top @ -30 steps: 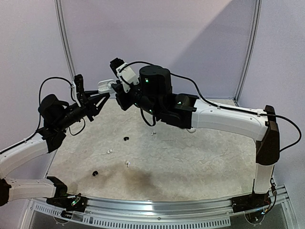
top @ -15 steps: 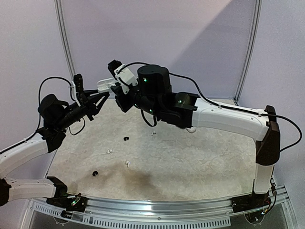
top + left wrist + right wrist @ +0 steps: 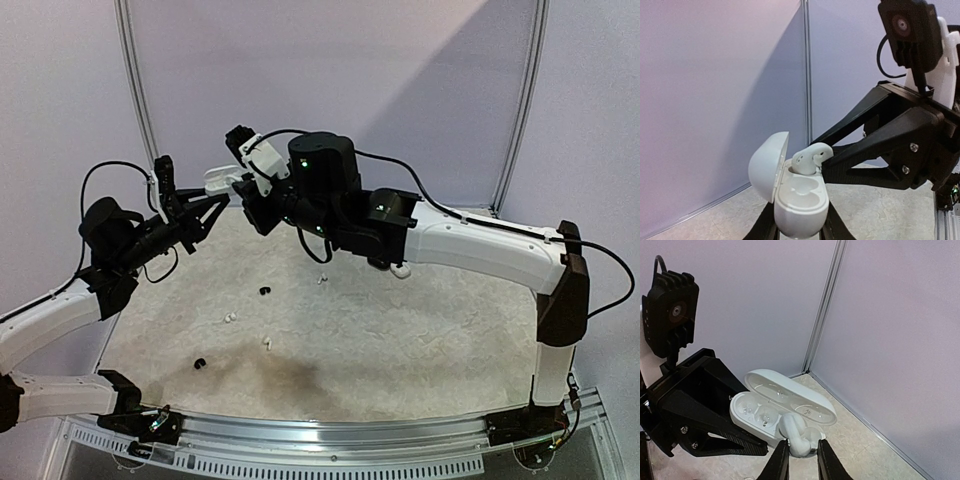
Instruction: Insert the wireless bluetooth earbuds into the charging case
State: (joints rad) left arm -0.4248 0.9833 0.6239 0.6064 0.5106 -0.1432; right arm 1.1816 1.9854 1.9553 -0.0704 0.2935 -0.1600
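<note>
Both arms are up off the table and meet over its far-left corner. Your left gripper is clamped narrow on the base of the case. It holds the case in the air with the lid swung back and the wells turned toward the other arm. My read: that gives you a fixed, open target rather than a case that could slide on the table. Your right gripper stands part open around a white earbud, one finger on each side. The fingers do not grip the bud yet; it rests in the case between them. The bud sits at the well nearest that gripper, tipped, with its rounded end above the rim. I judge it partway in, not seated. The other well shows empty. The next move likely calls for a grip on the bud, a small press down and a slight straightening before you let go. Release too soon and the bud may tip out. A loose white bud and a black bud, among others, lie on the table well apart from the case.
</note>
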